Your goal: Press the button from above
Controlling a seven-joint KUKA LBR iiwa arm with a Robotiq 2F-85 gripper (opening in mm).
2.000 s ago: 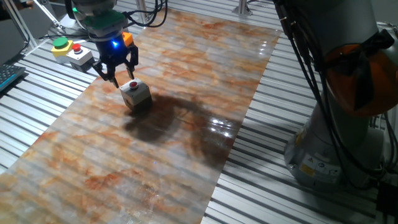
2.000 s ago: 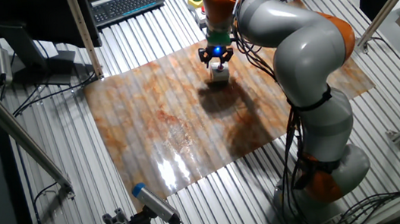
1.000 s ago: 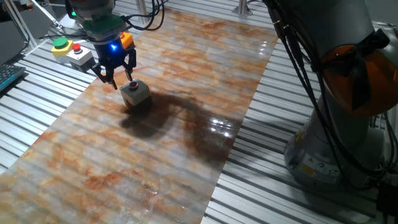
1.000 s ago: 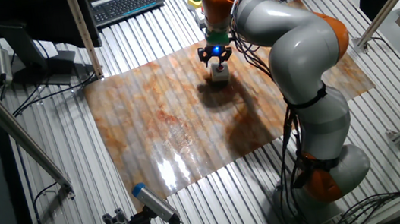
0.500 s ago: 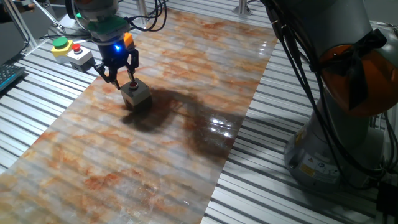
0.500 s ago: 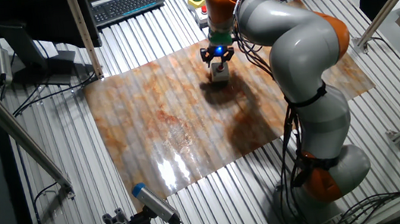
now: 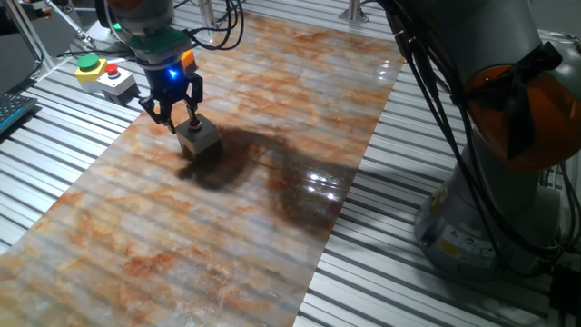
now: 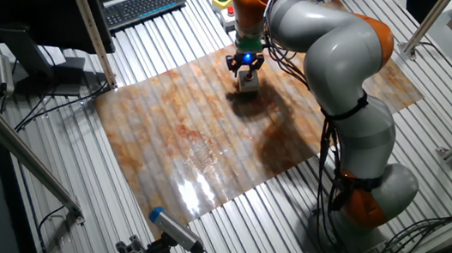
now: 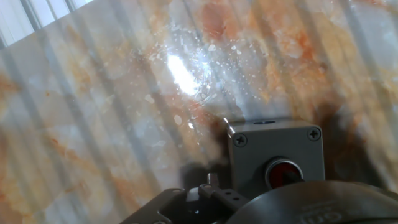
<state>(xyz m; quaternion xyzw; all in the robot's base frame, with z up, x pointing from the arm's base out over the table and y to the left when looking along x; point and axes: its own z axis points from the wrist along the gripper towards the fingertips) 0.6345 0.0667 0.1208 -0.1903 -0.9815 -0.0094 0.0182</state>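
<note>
As compared with a second earlier:
Arm: was lowered further over the marbled mat (image 7: 272, 200).
Gripper (image 7: 177, 120): was brought down onto the box; fingers stayed part open.
Button (image 9: 283, 173): was found near the mat's far edge, judged nearly or just pressed.

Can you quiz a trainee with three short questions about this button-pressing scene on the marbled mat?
1. True or false: the gripper is directly over the small grey box with the round red button.
2. Which lies off the orange-veined marbled mat? A) the grey box B) the yellow box with a green button
3. Fill in: in the hand view, the grey box's lid shows a ____ at each visible corner.

Key: 1 true; 2 B; 3 screw.
</note>
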